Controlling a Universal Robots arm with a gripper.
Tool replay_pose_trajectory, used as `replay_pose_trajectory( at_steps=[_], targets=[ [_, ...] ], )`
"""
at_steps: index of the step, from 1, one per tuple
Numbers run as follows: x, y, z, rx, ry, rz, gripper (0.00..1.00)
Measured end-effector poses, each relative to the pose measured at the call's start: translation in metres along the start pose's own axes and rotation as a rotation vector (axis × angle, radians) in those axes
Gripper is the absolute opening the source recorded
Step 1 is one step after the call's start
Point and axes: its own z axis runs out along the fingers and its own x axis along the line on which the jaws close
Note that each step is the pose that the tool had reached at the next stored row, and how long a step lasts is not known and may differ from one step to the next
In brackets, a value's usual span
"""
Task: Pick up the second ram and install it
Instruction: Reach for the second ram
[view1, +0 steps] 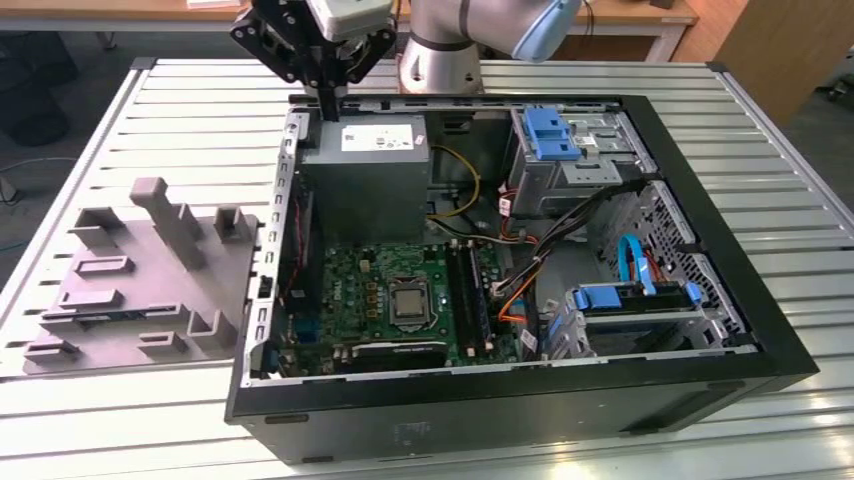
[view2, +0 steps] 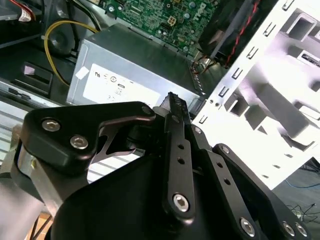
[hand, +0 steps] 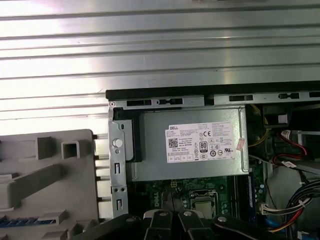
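The gripper (view1: 326, 106) hangs above the back edge of the open computer case (view1: 747, 300), just over the corner of the grey power supply (view1: 367, 170). Its fingers (view2: 173, 107) look pressed together with nothing between them. The second ram (hand: 27, 220) is not in hand. It lies low in the grey holder (view1: 147, 290) on the slatted table (view1: 200, 120), to the exterior view's left of the case and well apart from the gripper (in the exterior view it is a faint bluish strip (view1: 104, 314) along the holder's near side). The likely trouble, as I judge it, starts with the holder's upright posts, which stand close around the stick: fingers coming down off-centre could strike a post or catch the stick by one end, so it tilts in the grip. A tilted stick would meet the black memory slots (view1: 461, 285) on the motherboard (view1: 387, 270) askew and jam or seat on one side alone. The case's metal side wall stands between holder and board, and a low carry across it could knock the stick loose.
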Motion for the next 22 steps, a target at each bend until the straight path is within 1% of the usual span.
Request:
replay_pose_trajectory(
  at_steps=[6,22],
  targets=[
    [0.0138,-0.0010,0.0002,0.0001,-0.0001,0.000,0.11],
    [0.0539,-0.0042,0.0009,0.0000,-0.0003,0.000,0.11]
  ],
)
